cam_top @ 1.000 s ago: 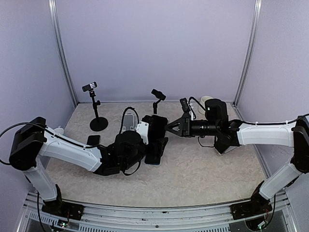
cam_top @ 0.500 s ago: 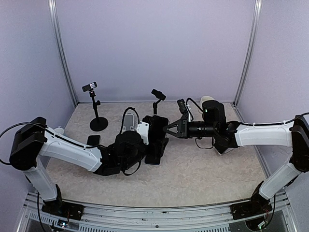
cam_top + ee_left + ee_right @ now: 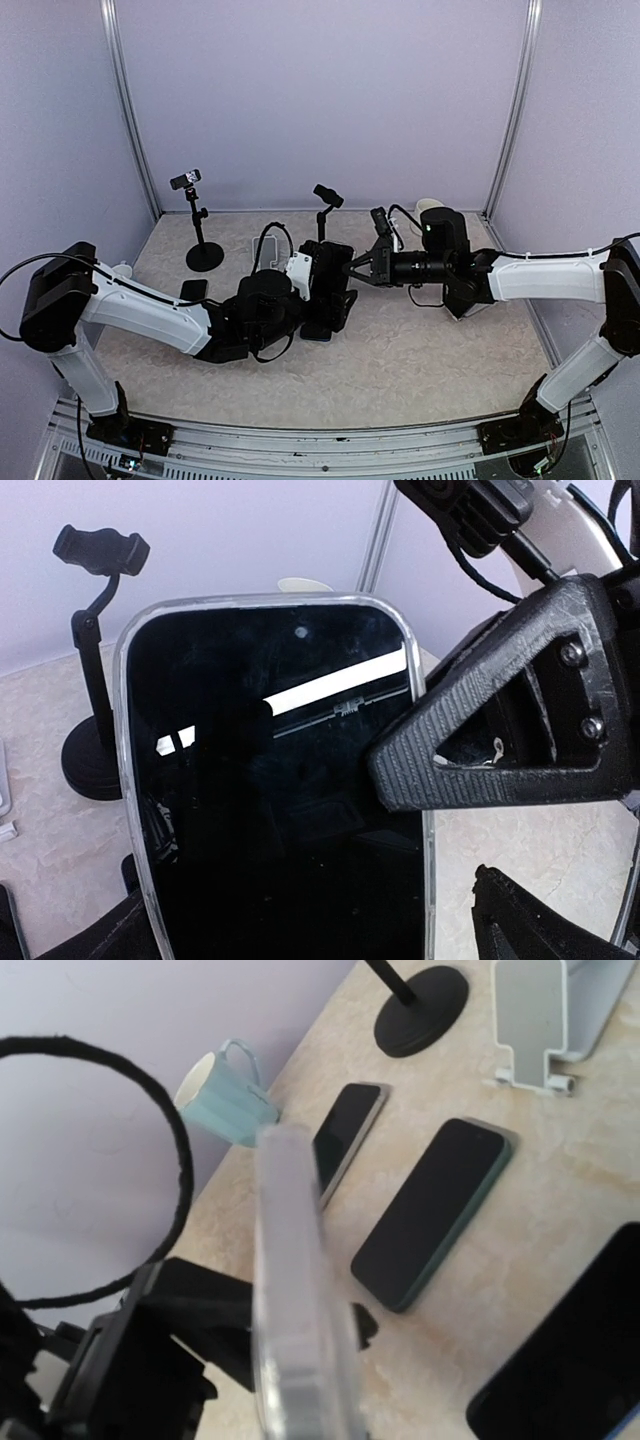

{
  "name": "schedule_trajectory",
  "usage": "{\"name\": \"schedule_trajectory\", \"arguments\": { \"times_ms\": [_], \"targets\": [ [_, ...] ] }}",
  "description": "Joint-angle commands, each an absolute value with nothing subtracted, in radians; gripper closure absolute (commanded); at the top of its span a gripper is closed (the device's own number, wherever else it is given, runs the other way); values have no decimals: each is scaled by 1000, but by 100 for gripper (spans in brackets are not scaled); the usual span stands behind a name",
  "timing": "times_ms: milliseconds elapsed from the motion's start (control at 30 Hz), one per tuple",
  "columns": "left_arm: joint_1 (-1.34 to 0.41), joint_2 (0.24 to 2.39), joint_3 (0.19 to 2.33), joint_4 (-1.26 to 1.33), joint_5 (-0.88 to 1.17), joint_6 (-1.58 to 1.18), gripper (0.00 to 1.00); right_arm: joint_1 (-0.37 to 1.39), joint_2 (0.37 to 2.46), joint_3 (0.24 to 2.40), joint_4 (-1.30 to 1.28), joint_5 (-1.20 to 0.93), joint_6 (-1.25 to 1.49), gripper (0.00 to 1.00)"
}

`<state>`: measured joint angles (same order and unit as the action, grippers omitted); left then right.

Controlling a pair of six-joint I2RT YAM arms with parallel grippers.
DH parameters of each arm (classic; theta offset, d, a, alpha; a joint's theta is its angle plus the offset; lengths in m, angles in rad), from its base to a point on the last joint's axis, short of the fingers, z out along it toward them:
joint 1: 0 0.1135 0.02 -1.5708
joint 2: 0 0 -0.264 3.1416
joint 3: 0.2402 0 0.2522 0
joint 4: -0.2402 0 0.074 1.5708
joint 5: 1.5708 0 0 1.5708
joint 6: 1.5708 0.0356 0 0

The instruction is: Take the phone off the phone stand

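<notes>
A black phone (image 3: 270,780) in a clear case stands upright above the table between my two arms. My right gripper (image 3: 352,268) is shut on its right edge, and one of its ribbed fingers (image 3: 500,750) lies across the screen. The right wrist view shows the phone (image 3: 300,1290) edge-on and blurred. My left gripper (image 3: 300,935) is open, its fingers apart on either side of the phone's lower part without pressing it. Behind my left arm, the grey phone stand (image 3: 540,1020) sits on the table with nothing on it; it also shows as the pale stand (image 3: 268,252).
Several other phones lie flat on the table: a dark green one (image 3: 432,1212), one beside it (image 3: 345,1135), one at the lower right (image 3: 570,1360). A teal mug (image 3: 228,1090) stands at the left. Two black clamp tripods (image 3: 203,245) (image 3: 325,205) stand at the back.
My left gripper has opened off the phone. My right gripper shut on the phone's edge.
</notes>
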<state>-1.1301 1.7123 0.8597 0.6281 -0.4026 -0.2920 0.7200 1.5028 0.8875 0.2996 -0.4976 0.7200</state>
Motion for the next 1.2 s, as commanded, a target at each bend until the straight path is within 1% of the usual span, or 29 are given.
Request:
{"name": "schedule_trajectory", "arguments": {
  "times_ms": [0,133,433,533,600,667,833,1000,1167],
  "targets": [
    [-1144,1709,887,676,-321,-279,1,667,1462,889,281,-504,702,100],
    [-1150,1674,845,696,-292,-272,1,601,1432,875,238,-545,677,100],
    [-1148,1636,791,735,-270,-271,1,430,1374,842,-7,-644,532,100],
    [-1148,1642,801,709,-301,-260,1,401,1393,842,-63,-678,474,100],
    [-1147,1647,812,680,-345,-262,1,390,1410,843,-96,-664,422,100],
    [-1145,1645,813,675,-346,-262,1,375,1433,850,-118,-681,394,100],
    [-1144,1645,812,683,-337,-267,1,353,1490,861,-139,-715,356,100],
    [-1143,1638,808,652,-405,-297,1,325,1546,872,-150,-743,331,100],
    [-1138,1616,787,656,-398,-309,1,308,1602,897,-148,-788,319,100]
  ]
}}
